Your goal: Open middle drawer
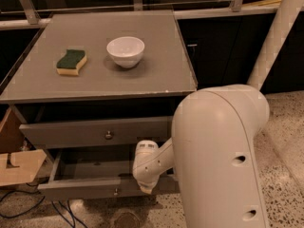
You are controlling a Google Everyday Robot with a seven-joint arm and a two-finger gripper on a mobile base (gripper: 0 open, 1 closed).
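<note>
A white bowl (125,50) stands near the middle of the grey cabinet top (156,77), and a green-and-yellow sponge (71,62) lies to its left, apart from it. Low at the left edge a pale cardboard piece (19,167) sits above dark cables (59,212) on the speckled floor (285,175). A white pole (280,32) slants up at the right, in front of dark cupboard doors (218,51).
</note>
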